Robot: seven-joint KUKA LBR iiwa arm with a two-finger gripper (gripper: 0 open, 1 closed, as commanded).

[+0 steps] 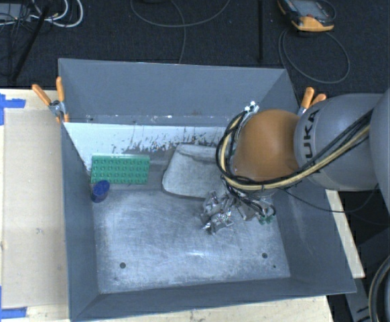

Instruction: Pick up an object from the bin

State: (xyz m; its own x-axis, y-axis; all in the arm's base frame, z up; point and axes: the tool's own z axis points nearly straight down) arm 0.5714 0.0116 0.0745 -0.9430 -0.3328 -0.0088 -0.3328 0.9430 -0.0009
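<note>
Gripper [216, 218] low in bin [175, 89] at 4 o'clock, grey pad [187, 173] just at its 11; you see nothing lifted, grip state cannot be told; pick outstanding

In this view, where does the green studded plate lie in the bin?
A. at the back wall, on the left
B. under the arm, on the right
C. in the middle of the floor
A: the green studded plate lies against the back wall at the left, with a small blue round thing by its corner, apart from the gripper.

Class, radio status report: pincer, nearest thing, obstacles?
Pincer low over bin floor, near grey flat piece. Green studded plate, blue round thing far left. Path clear.
</note>
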